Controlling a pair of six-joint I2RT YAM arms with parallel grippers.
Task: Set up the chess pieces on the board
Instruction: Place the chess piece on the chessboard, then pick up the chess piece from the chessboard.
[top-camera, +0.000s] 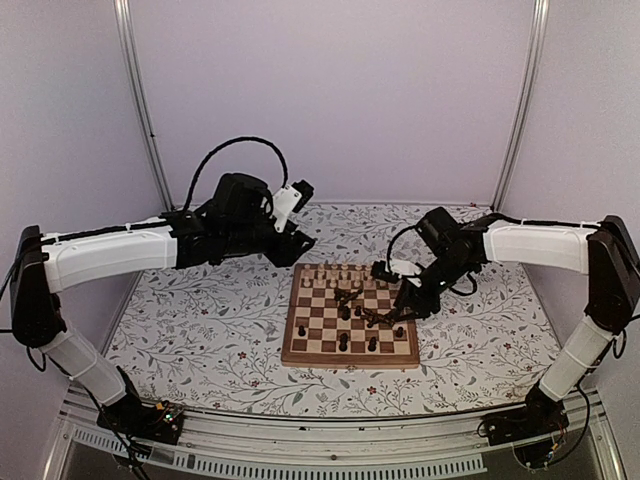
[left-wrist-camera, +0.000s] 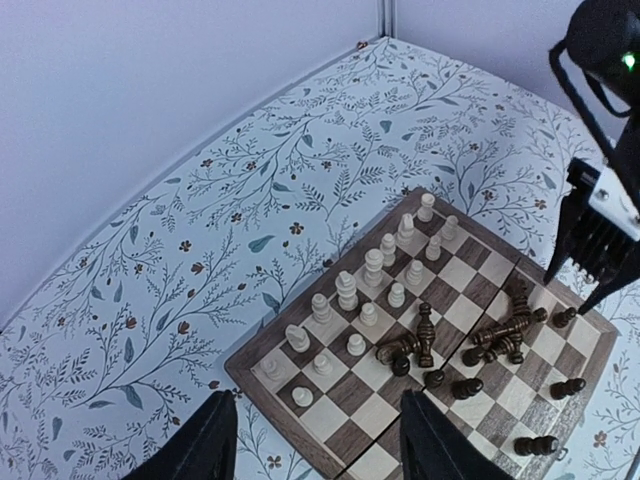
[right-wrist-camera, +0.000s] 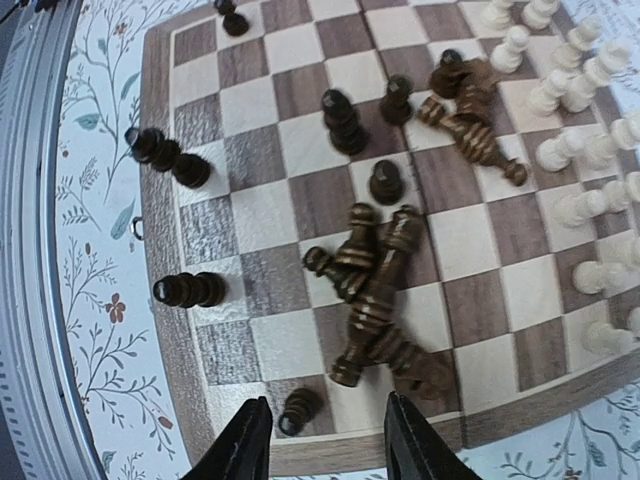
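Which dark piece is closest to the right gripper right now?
The small dark piece by the board's rim, just ahead of the open right gripper; the toppled heap and other dark pieces are farther off.

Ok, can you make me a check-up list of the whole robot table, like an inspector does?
Surface: floral table, carrying the board.
Job's things: board lies flat; pale pieces stand in two rows at its far edge; dark pieces are mostly upright, a few toppled, some of them heaped.
Clutter: nothing seen.
Grippers: left gripper open, empty, raised left of the board; right gripper open, empty, low over the board's right side.
Cables: black cable loops above the left arm; second cable curves by the right wrist.
Surroundings: pale walls, metal posts.
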